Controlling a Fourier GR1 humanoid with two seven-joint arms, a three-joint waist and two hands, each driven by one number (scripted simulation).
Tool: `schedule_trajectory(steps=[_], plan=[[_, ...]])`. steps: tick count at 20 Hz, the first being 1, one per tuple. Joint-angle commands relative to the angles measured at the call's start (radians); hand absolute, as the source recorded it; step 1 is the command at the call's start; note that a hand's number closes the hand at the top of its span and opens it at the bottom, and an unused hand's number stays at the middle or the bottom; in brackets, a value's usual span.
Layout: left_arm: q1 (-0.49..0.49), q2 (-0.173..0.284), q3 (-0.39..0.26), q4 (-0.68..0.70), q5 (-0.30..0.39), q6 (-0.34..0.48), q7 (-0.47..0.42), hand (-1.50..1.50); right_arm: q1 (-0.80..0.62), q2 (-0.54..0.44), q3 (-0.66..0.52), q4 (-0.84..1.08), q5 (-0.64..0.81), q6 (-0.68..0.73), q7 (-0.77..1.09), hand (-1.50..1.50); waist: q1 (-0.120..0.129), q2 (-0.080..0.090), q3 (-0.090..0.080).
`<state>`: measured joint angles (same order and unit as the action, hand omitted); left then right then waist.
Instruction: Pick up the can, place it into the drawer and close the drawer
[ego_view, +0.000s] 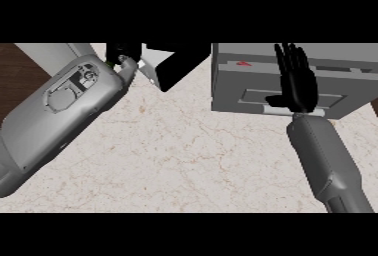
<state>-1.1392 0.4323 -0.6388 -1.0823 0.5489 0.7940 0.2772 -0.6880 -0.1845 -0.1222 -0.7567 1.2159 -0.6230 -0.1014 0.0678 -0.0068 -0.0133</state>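
— Colour of the table?
— Pale cream marble with thin tan veining; a dark brown wood-grain strip shows at its left edge.
— The drawer unit?
— Plain grey, with the red can inside its partly open drawer.
— The arms?
— Both forearms grey; right hand black, fingers black too. Left hand black, a speck of green beside it.
— The tilted panel?
— Black face, light grey edge.

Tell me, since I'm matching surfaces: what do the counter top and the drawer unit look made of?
The counter top looks like polished marble or similar stone: cream with fine brownish veins. The drawer unit looks like matte grey painted metal or plastic: flat, uniform colour, no grain.
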Motion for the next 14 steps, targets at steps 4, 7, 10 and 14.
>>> schedule_trajectory(steps=[4, 7, 10, 14], plan=[[0.132, 0.046, 0.007, -0.103, -0.015, -0.028, -0.026, -1.5, -0.202, 0.006, -0.062, 0.249, 0.005, -0.071, 0.023, -1.5, 0.025, 0.027, 0.015], [0.141, 0.098, 0.027, -0.177, -0.017, -0.032, 0.017, -1.5, -0.255, 0.016, -0.075, 0.331, 0.011, -0.116, 0.023, -1.5, 0.024, 0.024, 0.015], [0.181, 0.077, 0.022, -0.168, -0.045, -0.018, -0.016, -1.5, -0.325, 0.017, -0.076, 0.395, 0.028, -0.115, 0.038, -1.5, 0.015, 0.029, 0.015], [0.219, 0.075, 0.032, -0.196, -0.044, -0.04, -0.051, -1.5, -0.353, -0.034, -0.118, 0.441, -0.007, -0.135, -0.016, -1.5, 0.028, 0.043, 0.016]])
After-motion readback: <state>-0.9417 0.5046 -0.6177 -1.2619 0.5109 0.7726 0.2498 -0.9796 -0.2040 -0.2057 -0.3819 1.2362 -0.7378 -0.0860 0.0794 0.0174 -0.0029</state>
